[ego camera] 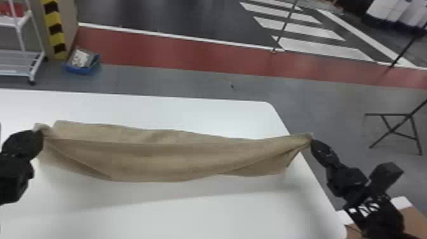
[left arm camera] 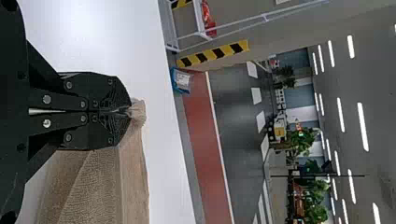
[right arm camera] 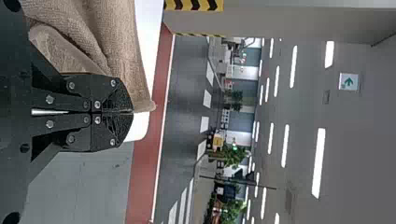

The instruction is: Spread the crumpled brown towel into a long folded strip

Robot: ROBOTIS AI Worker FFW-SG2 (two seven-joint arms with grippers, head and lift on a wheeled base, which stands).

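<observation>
- Nearest the camera in the head view, one black right arm (ego camera: 378, 206) comes in from the lower right and ends in my right gripper (ego camera: 313, 142), whose tips appear just outside the table's right edge.
- Across from it, at the left edge of the same view, I see my left gripper (ego camera: 40, 133), over the one white table (ego camera: 159, 216).
- Between the two grippers I have one brown towel (ego camera: 159, 159), stretched sideways into a long strip that sags over the table, one end at each set of tips; its lower edge hangs nearer me than the tips.
- Past my left gripper, on the floor, I count one blue bin (ego camera: 81, 68) and one white cart (ego camera: 22, 54); well to the right of my right gripper is one black metal stand (ego camera: 394, 132).
- Through the left wrist view, my left gripper's two fingers (left arm camera: 100, 86) are closed together, pinching one bunched corner of the towel, with more cloth hanging just beside them.
- Through the right wrist view, my right gripper's two fingers (right arm camera: 100, 91) are also brought together, one towel corner poking out past the tips; gathered folds lie alongside one finger, and one table corner shows just beyond them.
</observation>
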